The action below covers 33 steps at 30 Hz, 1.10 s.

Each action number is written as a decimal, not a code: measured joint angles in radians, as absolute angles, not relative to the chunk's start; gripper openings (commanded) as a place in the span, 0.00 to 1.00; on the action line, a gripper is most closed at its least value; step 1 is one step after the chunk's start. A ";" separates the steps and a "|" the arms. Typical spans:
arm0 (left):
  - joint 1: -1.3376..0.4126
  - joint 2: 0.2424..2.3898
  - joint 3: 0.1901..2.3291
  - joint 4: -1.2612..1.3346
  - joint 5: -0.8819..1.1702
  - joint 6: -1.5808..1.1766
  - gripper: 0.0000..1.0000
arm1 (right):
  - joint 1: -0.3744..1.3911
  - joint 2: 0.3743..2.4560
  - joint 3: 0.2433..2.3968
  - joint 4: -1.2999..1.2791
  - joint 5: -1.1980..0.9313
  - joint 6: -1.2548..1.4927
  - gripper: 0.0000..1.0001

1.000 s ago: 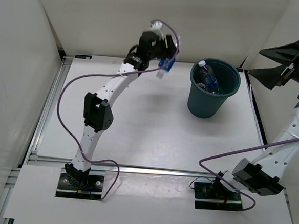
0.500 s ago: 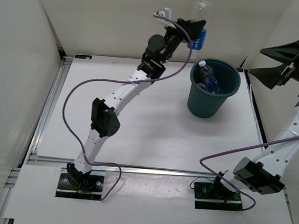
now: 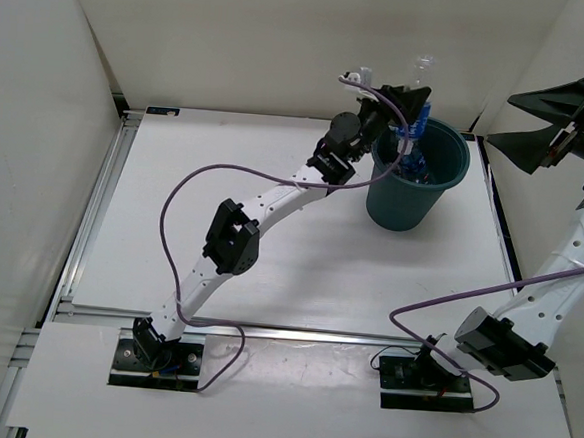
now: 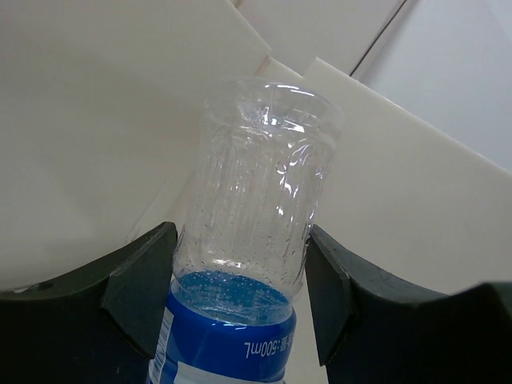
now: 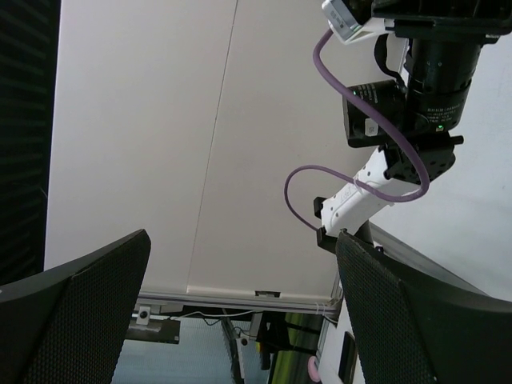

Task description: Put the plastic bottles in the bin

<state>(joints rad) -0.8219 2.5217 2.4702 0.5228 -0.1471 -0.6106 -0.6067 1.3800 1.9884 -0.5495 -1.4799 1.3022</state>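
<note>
The left tool (image 4: 240, 276) is clenched on a clear plastic bottle (image 4: 256, 184) with a blue label, its clear base end pointing away from the tool. It holds the bottle above the far-left rim of the teal bin (image 3: 413, 202). The bin stands on the far right part of the desk (image 3: 271, 238) with other bottles (image 3: 408, 165) inside, and the right tool (image 5: 240, 272) is raised at the right edge, released and holding nothing.

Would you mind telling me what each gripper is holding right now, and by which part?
The left gripper clamps a blue-labelled bottle on its clear body just beyond the label, base outward. The right gripper holds nothing.
</note>
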 measured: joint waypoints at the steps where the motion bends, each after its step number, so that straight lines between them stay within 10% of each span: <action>1: -0.828 2.522 2.470 0.529 -0.146 -0.610 1.00 | -0.607 1.380 1.988 -0.550 -1.480 1.302 1.00; 18: -0.854 2.315 2.267 0.249 -0.108 -0.429 1.00 | -0.607 1.347 1.988 -0.550 -1.480 1.303 1.00; 33: -0.919 1.112 1.359 -0.258 -0.604 -0.288 1.00 | -0.627 1.295 1.788 -0.623 -1.479 1.270 1.00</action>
<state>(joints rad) -0.9188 1.1118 1.3594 -0.2581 -0.6044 -0.2882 -0.6270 1.2945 1.7882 -0.6228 -1.4792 1.2701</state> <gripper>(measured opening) 0.998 0.998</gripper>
